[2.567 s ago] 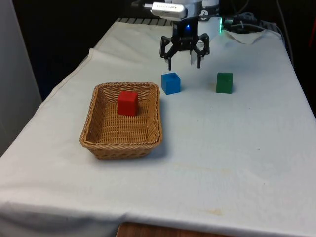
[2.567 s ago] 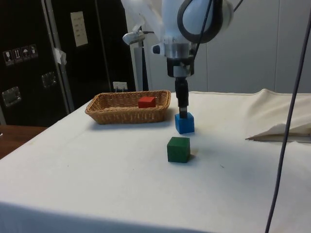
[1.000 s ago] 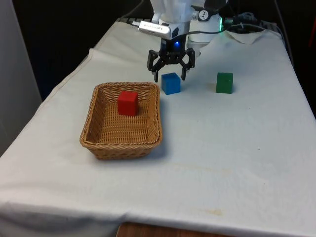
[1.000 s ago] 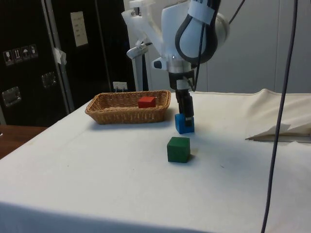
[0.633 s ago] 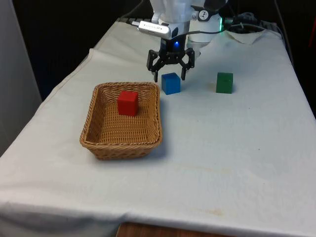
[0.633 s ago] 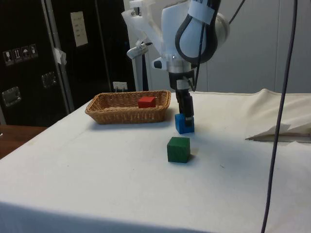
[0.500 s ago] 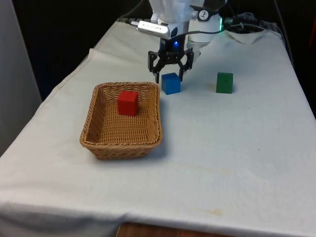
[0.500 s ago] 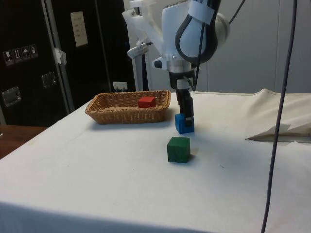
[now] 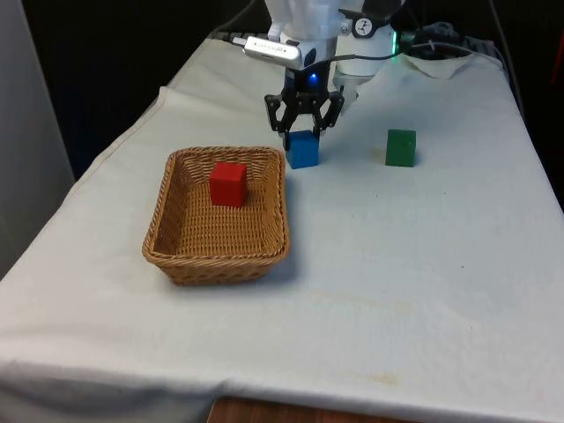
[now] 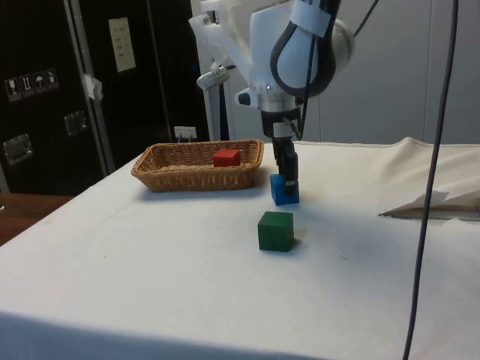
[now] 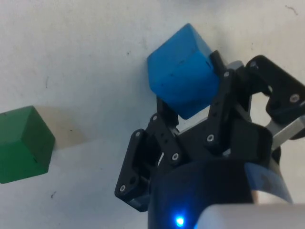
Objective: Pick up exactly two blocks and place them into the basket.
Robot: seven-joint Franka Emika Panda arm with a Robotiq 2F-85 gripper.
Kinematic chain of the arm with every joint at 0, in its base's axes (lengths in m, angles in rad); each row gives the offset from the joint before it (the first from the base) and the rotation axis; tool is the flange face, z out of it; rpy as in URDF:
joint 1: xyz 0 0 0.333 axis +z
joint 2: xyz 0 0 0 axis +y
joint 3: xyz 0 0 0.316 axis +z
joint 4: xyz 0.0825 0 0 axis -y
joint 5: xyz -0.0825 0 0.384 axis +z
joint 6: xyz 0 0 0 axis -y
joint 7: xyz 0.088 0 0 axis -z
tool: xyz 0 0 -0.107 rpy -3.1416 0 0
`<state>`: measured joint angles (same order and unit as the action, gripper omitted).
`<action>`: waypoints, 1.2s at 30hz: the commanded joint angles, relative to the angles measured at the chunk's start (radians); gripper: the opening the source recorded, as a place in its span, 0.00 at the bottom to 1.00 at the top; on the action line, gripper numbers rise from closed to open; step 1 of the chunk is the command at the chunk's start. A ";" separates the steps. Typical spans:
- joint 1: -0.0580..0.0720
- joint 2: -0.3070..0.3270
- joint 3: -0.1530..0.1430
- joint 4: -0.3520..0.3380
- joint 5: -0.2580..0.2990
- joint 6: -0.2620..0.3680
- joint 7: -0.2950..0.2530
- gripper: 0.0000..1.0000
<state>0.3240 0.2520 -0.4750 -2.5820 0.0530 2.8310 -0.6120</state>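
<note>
The blue block (image 9: 301, 151) rests on the white cloth just beyond the far right corner of the wicker basket (image 9: 166, 254), as the front view has it. My gripper (image 9: 302, 132) stands straight down over it, shut on the blue block (image 11: 183, 71); its fingers press two opposite sides. In the side view the gripper (image 10: 286, 178) meets the blue block (image 10: 284, 191) from above. A red block (image 9: 228, 183) lies inside the basket (image 10: 172, 180). The green block (image 9: 401, 147) sits apart, towards the front view's right.
A bunched fold of white cloth (image 10: 427, 201) lies beyond the blocks near the robot's base. The green block (image 10: 276, 230) is a short way from the gripper. The basket's rim is close beside the blue block.
The fingers have closed from wide open onto the blue block. The block has shifted slightly towards the basket; the arm has come down over it.
</note>
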 commanded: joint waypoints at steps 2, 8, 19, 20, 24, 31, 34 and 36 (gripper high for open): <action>0.005 -0.014 -0.009 0.005 -0.007 -0.014 0.012 0.01; 0.011 -0.061 -0.016 0.008 -0.023 -0.041 0.054 0.01; 0.009 -0.136 -0.005 0.009 -0.029 -0.075 0.104 0.01; 0.008 -0.142 -0.003 0.008 -0.027 -0.077 0.107 0.01; 0.006 -0.168 0.003 0.006 -0.015 -0.079 0.121 0.01; 0.006 -0.192 0.008 0.012 -0.007 -0.085 0.140 0.01; 0.005 -0.205 0.009 0.023 -0.006 -0.093 0.153 0.01; 0.004 -0.206 0.010 0.019 -0.003 -0.083 0.147 0.01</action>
<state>0.3280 0.0460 -0.4650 -2.5630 0.0500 2.7480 -0.4650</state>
